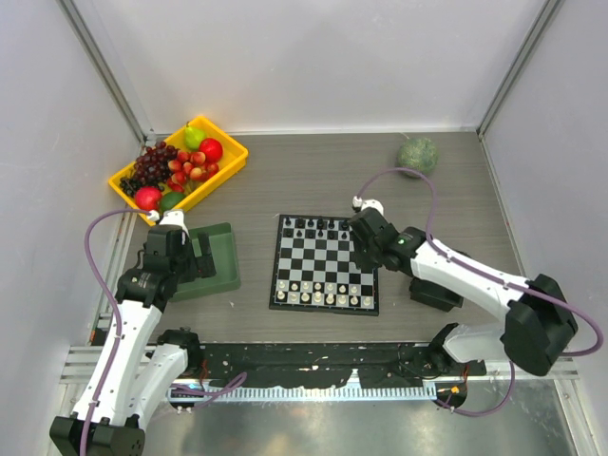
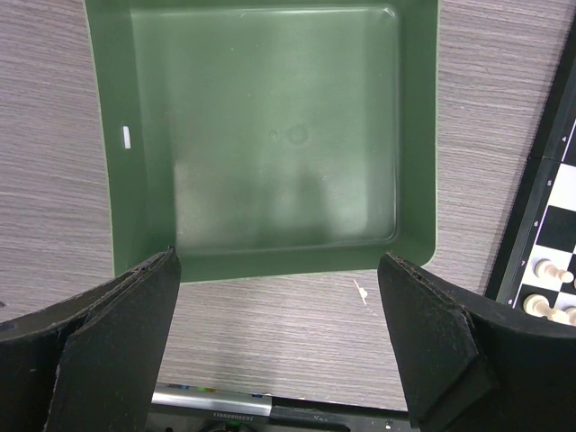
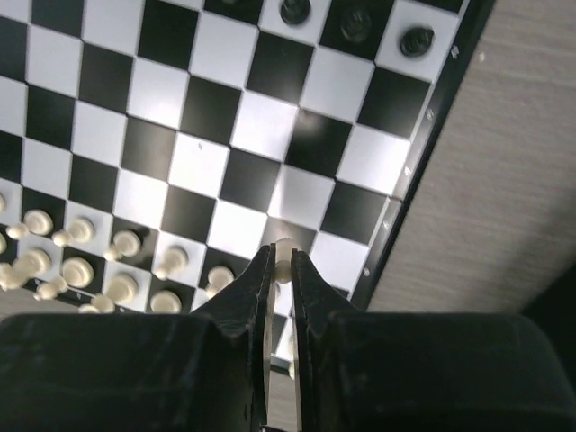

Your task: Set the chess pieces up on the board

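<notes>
Board (image 1: 326, 264) flat on grey counter (image 1: 313, 180), centre, between the two arms. Cream pieces (image 1: 328, 295) lined up along the two near rows. Black pieces (image 1: 318, 226) on the two far rows only, far fewer; exact types too small to read from above.

Right hand (image 1: 359, 237) over right side of board, arm reaching in from the right. From the wrist camera: fingers (image 3: 252, 297) closed tight on a single cream piece (image 3: 283, 247), pinched upright between the tips. Held piece above squares just inside the right border, roughly level with the near cream rows. Cannot tell whether its base touches the board. Same view: cream rows to the left of the tips, some pieces leaning or bunched; three black pieces by the far right corner.

Left hand (image 1: 197, 258) over green tray (image 1: 224, 256), just left of the board. From the wrist camera: fingers (image 2: 135, 315) spread wide, open, near wall of the tray below the gap. Board edge with two cream pieces visible at right margin of that view.

Yellow bin (image 1: 228, 157) at far left, holding fruit (image 1: 176, 169): red, green and dark purple. Round dull-green lump (image 1: 418, 155) at far right, well apart from the board.
</notes>
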Tool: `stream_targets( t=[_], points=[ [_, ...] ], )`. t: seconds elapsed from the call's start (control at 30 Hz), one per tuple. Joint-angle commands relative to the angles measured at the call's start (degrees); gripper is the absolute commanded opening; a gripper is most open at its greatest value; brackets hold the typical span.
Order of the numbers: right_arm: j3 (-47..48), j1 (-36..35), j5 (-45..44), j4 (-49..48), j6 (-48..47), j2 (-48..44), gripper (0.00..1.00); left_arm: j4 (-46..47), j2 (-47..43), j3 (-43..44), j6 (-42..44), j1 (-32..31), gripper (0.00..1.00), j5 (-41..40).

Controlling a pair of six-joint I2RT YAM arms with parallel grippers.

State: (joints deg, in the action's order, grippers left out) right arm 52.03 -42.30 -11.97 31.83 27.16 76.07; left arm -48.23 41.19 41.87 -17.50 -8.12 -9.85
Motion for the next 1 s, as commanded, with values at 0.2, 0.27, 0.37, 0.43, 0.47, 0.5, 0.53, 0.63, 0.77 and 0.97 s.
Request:
stream_targets(
  t=[0.2, 0.27, 0.37, 0.43, 0.47, 0.5, 0.53, 0.63, 0.77, 0.97],
  points=[
    [-9.66, 0.12, 0.36, 0.86, 5.89, -9.54, 0.14, 0.41, -0.32, 2.34, 0.27, 0.03, 0.99, 0.18],
    [-10.98, 0.03, 1.15, 0.34, 6.15, -9.8, 0.13, 0.5, -0.41, 2.34, 0.27, 0.12, 0.99, 0.18],
    [-11.51, 0.03, 1.51, -0.19, 6.42, -9.72, 0.13, 0.5, -0.32, 2.43, 0.27, 0.12, 0.99, 0.18],
    [-11.69, 0.12, 1.16, -0.11, 6.15, -9.45, 0.13, 0.5, -0.32, 2.34, 0.27, 0.12, 0.99, 0.18],
    [-11.69, 0.03, 1.16, -0.19, 6.24, -9.1, 0.14, 0.42, -0.41, 2.34, 0.27, 0.03, 0.99, 0.18],
    [-11.69, 0.2, 1.24, -0.19, 6.07, -9.1, 0.13, 0.5, -0.41, 2.34, 0.27, 0.12, 0.99, 0.18],
    [-11.69, 0.03, 1.33, -0.37, 6.07, -8.84, 0.13, 0.42, -0.23, 2.34, 0.18, 0.12, 0.99, 0.09],
    [-12.04, -0.06, 1.86, -0.63, 5.98, -8.49, 0.14, 0.5, -0.23, 2.43, 0.27, 0.03, 0.99, 0.18],
    [-12.39, -0.15, 2.21, -0.28, 5.8, -7.87, 0.14, 0.5, -0.15, 2.34, 0.27, 0.03, 0.99, 0.18],
    [-13.01, -0.23, 2.47, -1.42, 5.8, -7.08, 0.14, 0.42, -0.14, 2.34, 0.27, 0.12, 0.99, 0.09]
  ],
)
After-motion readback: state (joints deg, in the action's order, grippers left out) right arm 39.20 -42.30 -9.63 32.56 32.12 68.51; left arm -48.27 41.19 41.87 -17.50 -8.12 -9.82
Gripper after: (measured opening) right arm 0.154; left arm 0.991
